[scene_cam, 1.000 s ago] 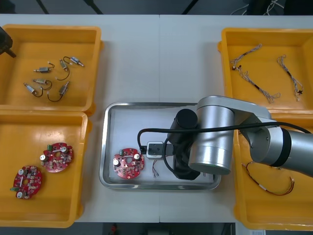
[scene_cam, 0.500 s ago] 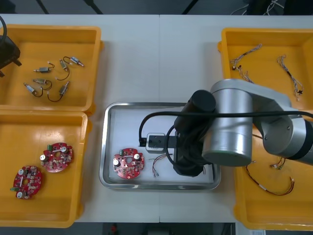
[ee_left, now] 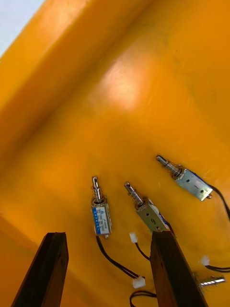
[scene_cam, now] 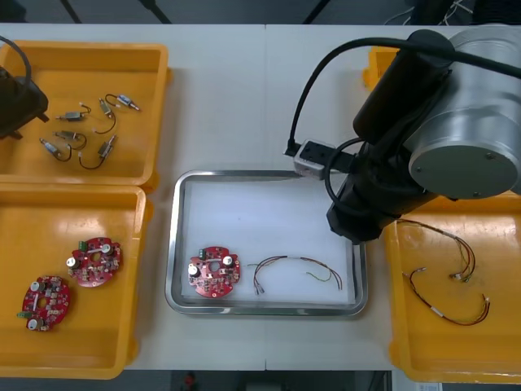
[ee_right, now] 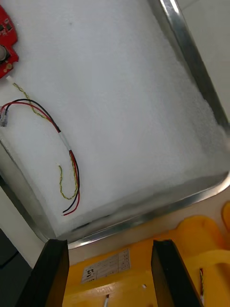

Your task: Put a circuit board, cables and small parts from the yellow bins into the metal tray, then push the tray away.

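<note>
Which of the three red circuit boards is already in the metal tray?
The board beside the cable in the metal tray; the other two lie in a yellow bin.

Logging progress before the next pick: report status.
Right gripper open, empty, over right rim of metal tray. Left gripper open above small metal parts, far-left yellow bin. Tray holds circuit board and red-and-yellow cable; no parts yet.

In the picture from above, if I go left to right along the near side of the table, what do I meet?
Near left bin → its two circuit boards → metal tray → tray's circuit board → tray's cable → near right bin → its cables.
</note>
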`<state>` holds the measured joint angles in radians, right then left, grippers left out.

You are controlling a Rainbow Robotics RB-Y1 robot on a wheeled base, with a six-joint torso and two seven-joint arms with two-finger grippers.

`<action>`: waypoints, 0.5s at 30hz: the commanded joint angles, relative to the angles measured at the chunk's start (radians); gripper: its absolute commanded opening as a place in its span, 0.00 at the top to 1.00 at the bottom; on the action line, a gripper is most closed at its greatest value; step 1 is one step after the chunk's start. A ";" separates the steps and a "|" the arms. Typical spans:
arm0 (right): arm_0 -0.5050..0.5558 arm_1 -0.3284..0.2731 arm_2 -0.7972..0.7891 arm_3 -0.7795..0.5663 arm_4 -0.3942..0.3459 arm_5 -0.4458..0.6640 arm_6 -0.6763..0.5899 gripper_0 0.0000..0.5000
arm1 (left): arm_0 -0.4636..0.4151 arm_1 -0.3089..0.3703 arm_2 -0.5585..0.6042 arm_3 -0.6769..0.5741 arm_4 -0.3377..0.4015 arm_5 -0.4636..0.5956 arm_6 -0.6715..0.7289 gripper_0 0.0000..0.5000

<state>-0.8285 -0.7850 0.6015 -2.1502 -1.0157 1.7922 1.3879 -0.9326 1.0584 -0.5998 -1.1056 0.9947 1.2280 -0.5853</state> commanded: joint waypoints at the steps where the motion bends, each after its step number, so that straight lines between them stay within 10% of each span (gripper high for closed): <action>1: 0.003 -0.066 -0.060 -0.005 -0.027 0.016 -0.125 0.00 | -0.043 -0.003 -0.080 0.004 -0.013 -0.053 -0.079 0.00; 15: 0.002 -0.177 -0.209 0.216 -0.136 0.027 -0.188 0.00 | -0.042 -0.054 -0.100 0.087 0.005 -0.127 -0.082 0.00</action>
<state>-0.8280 -0.9145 0.4545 -1.9602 -1.1449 1.8102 1.2313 -0.9326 1.0282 -0.6978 -1.0485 0.9958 1.1263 -0.5855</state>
